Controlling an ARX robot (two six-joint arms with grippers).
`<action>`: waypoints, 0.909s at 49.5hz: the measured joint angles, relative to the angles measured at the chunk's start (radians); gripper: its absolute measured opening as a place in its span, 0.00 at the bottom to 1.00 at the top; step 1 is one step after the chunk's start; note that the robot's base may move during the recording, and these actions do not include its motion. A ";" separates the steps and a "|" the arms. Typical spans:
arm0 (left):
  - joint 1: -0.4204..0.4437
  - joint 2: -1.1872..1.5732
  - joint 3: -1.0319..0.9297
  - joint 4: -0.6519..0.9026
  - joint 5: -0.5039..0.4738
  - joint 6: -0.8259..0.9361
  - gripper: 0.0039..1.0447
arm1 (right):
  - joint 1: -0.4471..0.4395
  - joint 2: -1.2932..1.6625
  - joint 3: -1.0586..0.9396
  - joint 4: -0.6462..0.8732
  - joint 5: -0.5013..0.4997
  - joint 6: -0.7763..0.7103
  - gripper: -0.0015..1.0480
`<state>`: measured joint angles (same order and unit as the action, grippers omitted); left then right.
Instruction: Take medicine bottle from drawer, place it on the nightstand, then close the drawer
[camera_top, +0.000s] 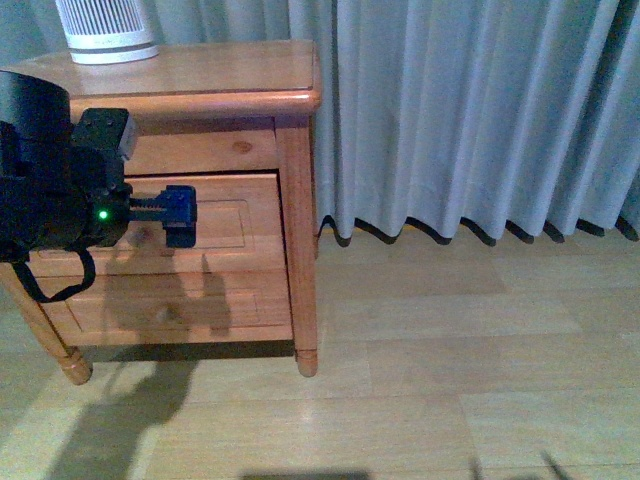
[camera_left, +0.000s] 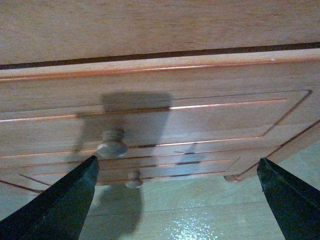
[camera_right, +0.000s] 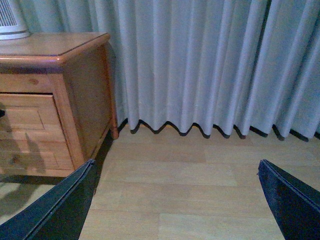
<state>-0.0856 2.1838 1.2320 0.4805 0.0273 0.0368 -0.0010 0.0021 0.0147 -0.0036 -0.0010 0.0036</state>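
The orange-brown nightstand (camera_top: 210, 70) stands at the left and also shows in the right wrist view (camera_right: 85, 90). Its upper drawer (camera_top: 235, 220) looks pushed in, and its inside does not show. My left gripper (camera_top: 180, 215) is open and empty, close in front of that drawer front (camera_left: 200, 120). The drawer's round knob (camera_left: 112, 143) is near one finger (camera_left: 75, 195), not between the jaws. My right gripper (camera_right: 175, 165) is open and empty over bare floor to the right of the nightstand, and is out of the front view. The medicine bottle is hidden.
A white ribbed device (camera_top: 105, 30) stands on the back left of the nightstand top. The lower drawer (camera_top: 200, 305) with its own knob (camera_left: 133, 179) is below. A grey curtain (camera_top: 470, 110) hangs behind, over a pale wood floor (camera_top: 450, 380).
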 joint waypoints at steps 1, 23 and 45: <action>0.001 0.011 0.010 0.000 0.001 0.000 0.94 | 0.000 0.000 0.000 0.000 0.000 0.000 0.93; 0.042 0.132 0.098 0.039 0.018 -0.012 0.94 | 0.000 0.000 0.000 0.000 0.000 0.000 0.93; 0.056 0.191 0.133 0.098 0.039 -0.042 0.94 | 0.000 0.000 0.000 0.000 0.000 0.000 0.93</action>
<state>-0.0292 2.3749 1.3647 0.5789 0.0666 -0.0048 -0.0010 0.0021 0.0147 -0.0036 -0.0010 0.0036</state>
